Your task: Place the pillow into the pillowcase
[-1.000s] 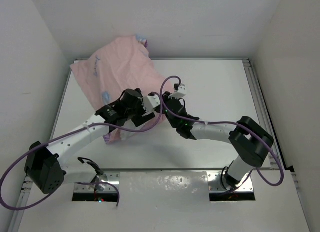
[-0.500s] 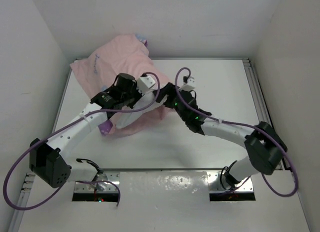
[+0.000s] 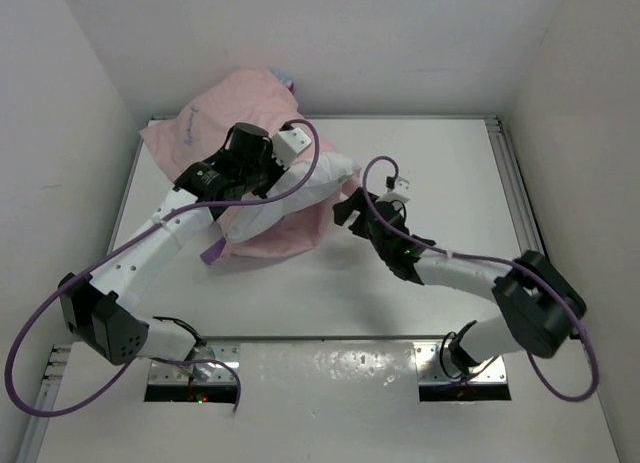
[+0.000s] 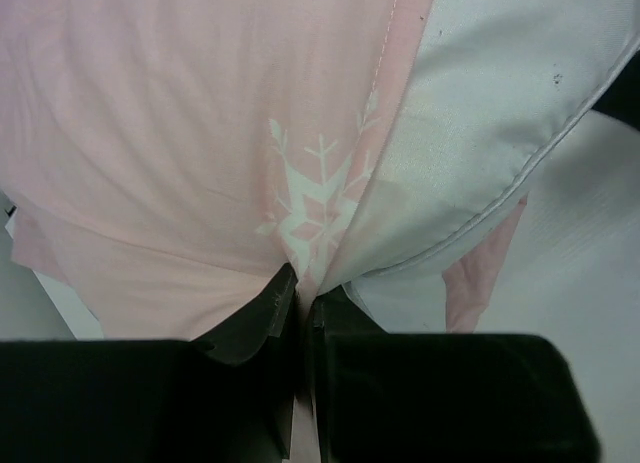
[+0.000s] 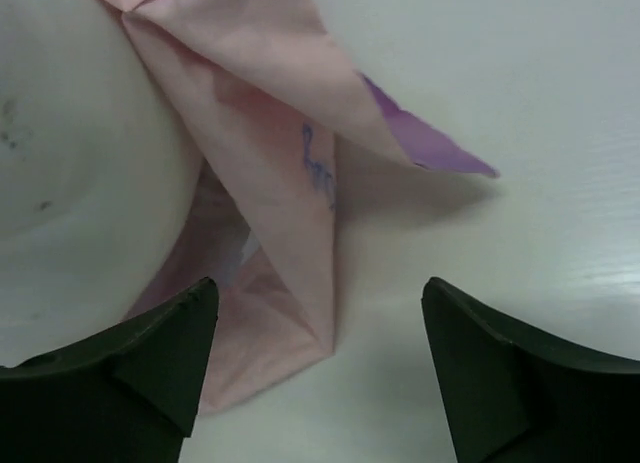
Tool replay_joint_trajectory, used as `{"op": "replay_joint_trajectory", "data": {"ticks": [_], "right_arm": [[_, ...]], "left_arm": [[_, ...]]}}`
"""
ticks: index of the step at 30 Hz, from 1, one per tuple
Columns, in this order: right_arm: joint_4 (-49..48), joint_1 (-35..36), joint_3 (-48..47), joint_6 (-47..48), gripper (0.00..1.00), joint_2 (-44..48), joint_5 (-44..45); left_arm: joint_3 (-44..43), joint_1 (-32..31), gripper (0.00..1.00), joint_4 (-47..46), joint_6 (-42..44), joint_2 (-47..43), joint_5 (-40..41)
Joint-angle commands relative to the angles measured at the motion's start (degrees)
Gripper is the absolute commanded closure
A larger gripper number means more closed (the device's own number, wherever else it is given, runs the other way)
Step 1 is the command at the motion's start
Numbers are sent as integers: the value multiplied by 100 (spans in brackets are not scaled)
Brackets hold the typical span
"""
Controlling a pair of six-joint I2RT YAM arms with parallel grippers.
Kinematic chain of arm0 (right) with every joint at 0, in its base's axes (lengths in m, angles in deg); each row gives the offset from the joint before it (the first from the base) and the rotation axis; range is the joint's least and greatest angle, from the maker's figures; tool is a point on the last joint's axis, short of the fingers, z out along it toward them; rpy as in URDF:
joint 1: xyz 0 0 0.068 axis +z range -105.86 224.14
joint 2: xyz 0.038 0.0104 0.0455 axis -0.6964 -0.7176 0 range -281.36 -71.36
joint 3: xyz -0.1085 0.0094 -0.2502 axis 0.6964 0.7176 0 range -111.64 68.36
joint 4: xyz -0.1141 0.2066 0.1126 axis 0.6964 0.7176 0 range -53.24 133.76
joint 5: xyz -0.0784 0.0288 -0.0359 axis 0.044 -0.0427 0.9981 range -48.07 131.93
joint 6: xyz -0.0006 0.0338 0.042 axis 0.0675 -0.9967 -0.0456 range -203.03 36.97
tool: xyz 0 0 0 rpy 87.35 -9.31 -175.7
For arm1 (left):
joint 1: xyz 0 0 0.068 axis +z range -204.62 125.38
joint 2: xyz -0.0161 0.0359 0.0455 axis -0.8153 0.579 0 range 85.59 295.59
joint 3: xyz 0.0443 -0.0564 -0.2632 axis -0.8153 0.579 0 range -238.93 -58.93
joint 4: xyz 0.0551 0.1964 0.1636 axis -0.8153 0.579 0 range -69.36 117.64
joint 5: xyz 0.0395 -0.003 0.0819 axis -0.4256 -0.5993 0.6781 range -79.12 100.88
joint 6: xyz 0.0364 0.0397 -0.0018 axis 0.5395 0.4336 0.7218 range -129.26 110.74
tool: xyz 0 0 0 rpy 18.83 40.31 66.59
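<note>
The pillowcase [image 3: 215, 118] lies bunched at the table's back left, pale pink side out, with a purple corner [image 3: 212, 251] showing. One end of the white pillow [image 3: 305, 183] sticks out of its mouth toward the middle. My left gripper [image 3: 262, 173] sits over that mouth, shut on the pillowcase [image 4: 180, 113] edge by a white snowflake, with the pillow [image 4: 500, 113] bulging just right of the pinch. My right gripper [image 3: 350, 205] is open just right of the pillow's end. In the right wrist view a folded pillowcase flap [image 5: 270, 213] lies ahead of the open right gripper [image 5: 315, 333], untouched.
White enclosure walls stand close on the left, back and right. A metal rail [image 3: 515, 193] runs along the right edge of the white table [image 3: 440, 163]. Purple cables loop above both arms.
My left gripper moved up and back, then shut on the pillowcase edge. My right gripper let go, opened and drew away to the right. More of the pillow shows.
</note>
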Motion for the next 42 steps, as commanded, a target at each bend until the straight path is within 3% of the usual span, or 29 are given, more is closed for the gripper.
{"op": "replay_joint_trajectory", "data": {"ticks": [1,6,9,11,13,14,15,16,17,19,20,21,23,27,33,38,41,42], "right_arm": [[-233,71,-738,-298,16,-716,178],[-197,19,-1624,-986,14,-1859,75],[408,-43,-2222,-1689,14,-2571,74],[507,-165,-2400,-2058,19,-3011,-92],[367,-245,-2436,-2287,34,-3178,-137],[322,-332,-2331,-2305,47,-3222,-93],[331,-377,-2235,-2331,92,-3171,-14],[409,-386,-2103,-2332,100,-3083,91],[393,-438,-1667,-2227,100,-2769,283],[-535,-500,-963,-1517,100,-2338,242],[-1009,-570,-185,-1262,100,-1874,-98],[-2110,-588,188,-764,100,-1678,-336],[-3214,-553,856,-199,100,-1196,-1177],[-3913,-299,1378,970,100,-517,-2733],[-4125,316,1414,1535,100,124,-3633],[-4134,598,1422,1527,100,626,-3855],[-4134,598,1642,1483,100,855,-3636],[-4143,581,1695,1465,100,890,-3565]], "left_arm": [[-408,86,100,-490,-119,-30,71],[-522,77,100,-429,-172,-48,62],[-531,77,100,-385,-207,-30,35],[-531,95,100,-341,-224,-30,-8],[-505,112,100,-245,-233,-56,-52],[-496,130,100,-227,-233,-65,-70],[-470,148,100,-201,-225,-91,-53],[-426,183,100,-226,-207,-91,-9],[-312,244,100,-322,-120,-118,183],[39,314,100,-490,64,-109,456],[188,358,100,-603,153,-109,614],[381,359,100,-883,232,-118,963],[900,359,100,-1261,452,-57,1334],[1139,367,100,-1326,426,128,1328],[1051,201,100,-1290,39,470,1064],[1078,69,100,-1238,-40,769,1064],[937,77,80,-923,-49,744,653],[711,103,55,-773,-92,709,450]]}}
